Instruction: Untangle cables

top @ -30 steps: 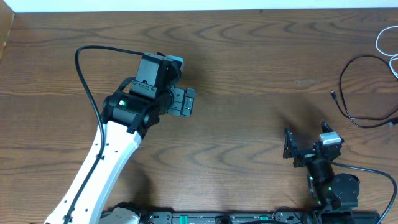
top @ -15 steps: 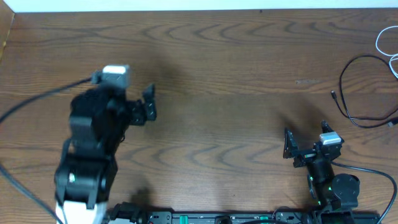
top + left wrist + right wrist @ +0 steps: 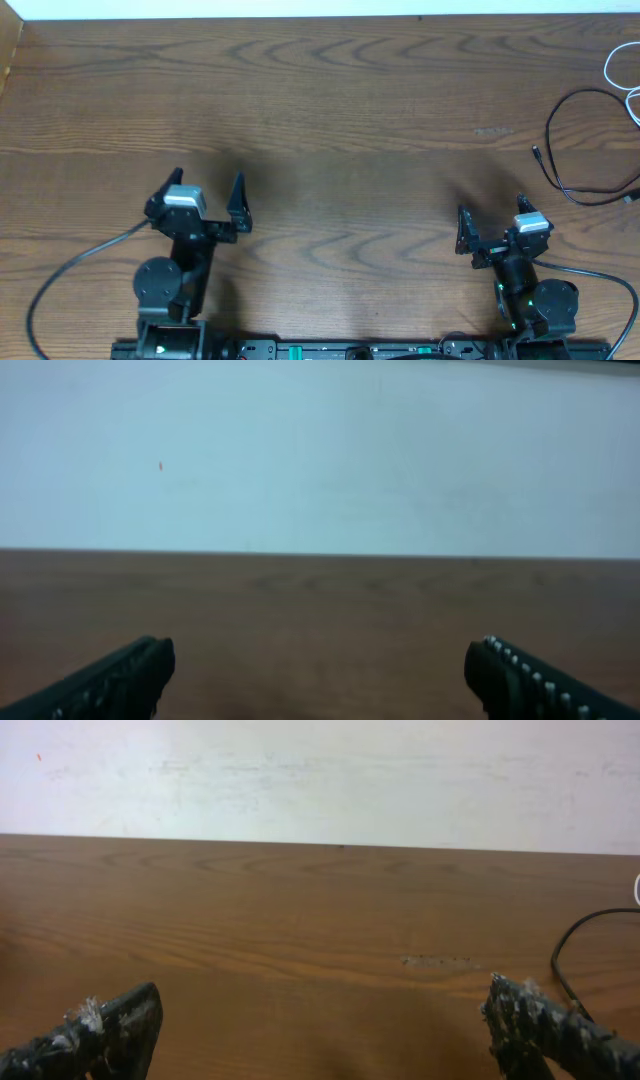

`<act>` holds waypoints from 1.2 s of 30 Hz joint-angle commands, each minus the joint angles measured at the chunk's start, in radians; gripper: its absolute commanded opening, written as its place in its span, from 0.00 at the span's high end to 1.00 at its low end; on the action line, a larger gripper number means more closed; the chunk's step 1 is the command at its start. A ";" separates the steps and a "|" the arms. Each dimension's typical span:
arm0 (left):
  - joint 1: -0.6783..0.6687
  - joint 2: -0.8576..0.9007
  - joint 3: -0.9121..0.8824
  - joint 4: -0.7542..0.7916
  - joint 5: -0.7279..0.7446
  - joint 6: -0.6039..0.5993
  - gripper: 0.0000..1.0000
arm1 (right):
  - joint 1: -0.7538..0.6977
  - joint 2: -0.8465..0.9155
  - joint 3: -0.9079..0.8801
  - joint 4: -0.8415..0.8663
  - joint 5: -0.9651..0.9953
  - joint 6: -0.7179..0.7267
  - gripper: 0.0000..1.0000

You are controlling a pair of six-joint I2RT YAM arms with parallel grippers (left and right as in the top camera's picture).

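Note:
The black cable [image 3: 577,150] lies looped at the far right of the table, with a plug end near the middle right. The white cable [image 3: 618,70] shows only as a curl at the right edge, beside the black one. In the right wrist view a bit of the black cable [image 3: 570,955] shows at the right. My left gripper [image 3: 198,200] is open and empty near the front left. It also shows in the left wrist view [image 3: 320,675], open over bare wood. My right gripper [image 3: 492,222] is open and empty at the front right, also open in its wrist view [image 3: 320,1030], well short of the cables.
The wooden table [image 3: 330,120] runs to a white wall at the back. A small pale scuff mark [image 3: 492,131] lies on the wood right of centre. The arm bases stand along the front edge.
My left arm has pulled back from the middle left of the table to its folded pose at the front left, gripper open. The right arm and the cables have not moved.

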 commanded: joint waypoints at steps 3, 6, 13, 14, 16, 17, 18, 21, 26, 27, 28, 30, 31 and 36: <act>0.004 -0.121 -0.168 0.126 0.007 0.006 0.02 | -0.003 -0.006 -0.004 -0.001 0.008 -0.008 0.01; 0.004 -0.182 -0.222 0.129 -0.011 0.006 0.02 | -0.003 -0.006 -0.004 -0.001 0.008 -0.008 0.01; 0.004 -0.274 -0.287 0.125 -0.056 0.006 0.02 | -0.003 -0.006 -0.004 -0.001 0.008 -0.008 0.01; 0.004 -0.288 -0.299 0.125 -0.063 0.006 0.02 | -0.003 -0.006 -0.004 -0.001 0.008 -0.008 0.01; 0.004 -0.317 -0.305 0.077 -0.075 0.006 0.02 | -0.003 -0.006 -0.004 -0.001 0.008 -0.008 0.01; 0.004 -0.332 -0.305 0.049 -0.077 0.006 0.02 | -0.003 -0.006 -0.004 -0.001 0.008 -0.008 0.01; 0.005 -0.350 -0.305 0.018 -0.080 0.007 0.02 | -0.003 -0.006 -0.004 -0.001 0.008 -0.008 0.01; 0.006 -0.353 -0.305 -0.045 -0.093 0.007 0.02 | -0.003 -0.006 -0.004 -0.001 0.008 -0.008 0.01; 0.013 -0.351 -0.305 -0.176 -0.093 0.002 0.02 | -0.003 -0.006 -0.004 -0.001 0.008 -0.008 0.01; 0.013 -0.353 -0.304 -0.176 -0.093 0.002 0.02 | -0.003 -0.006 -0.004 -0.001 0.008 -0.008 0.01; 0.013 -0.352 -0.304 -0.176 -0.093 0.002 0.02 | -0.003 -0.006 -0.004 -0.001 0.008 -0.008 0.01; 0.012 -0.352 -0.305 -0.175 -0.093 0.003 0.02 | -0.003 -0.006 -0.004 -0.001 0.008 -0.008 0.01; 0.012 -0.352 -0.305 -0.176 -0.093 0.003 0.02 | -0.003 -0.006 -0.004 -0.001 0.008 -0.008 0.01; 0.013 -0.348 -0.305 -0.175 -0.093 0.003 0.02 | -0.003 -0.006 -0.004 -0.001 0.008 -0.008 0.01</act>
